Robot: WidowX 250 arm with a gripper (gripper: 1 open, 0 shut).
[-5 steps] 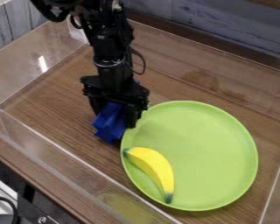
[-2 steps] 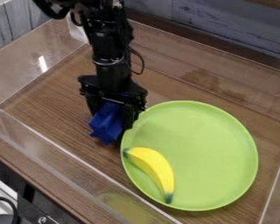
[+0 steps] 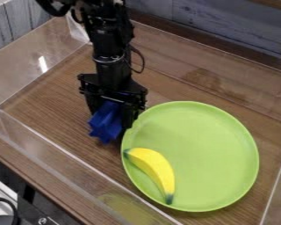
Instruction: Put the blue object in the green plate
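- gripper (image 3: 111, 112) points straight down over the blue object (image 3: 105, 126), fingers closed on it, one each side of it
- the fingers actually touch the block; clamped on it
- blue object sits on the wooden table (image 3: 49, 105), just left of the green plate (image 3: 207, 145) rim, not in it
- yellow banana (image 3: 154, 170) lies in the plate's near-left part
- clear walls (image 3: 25, 57) surround the table
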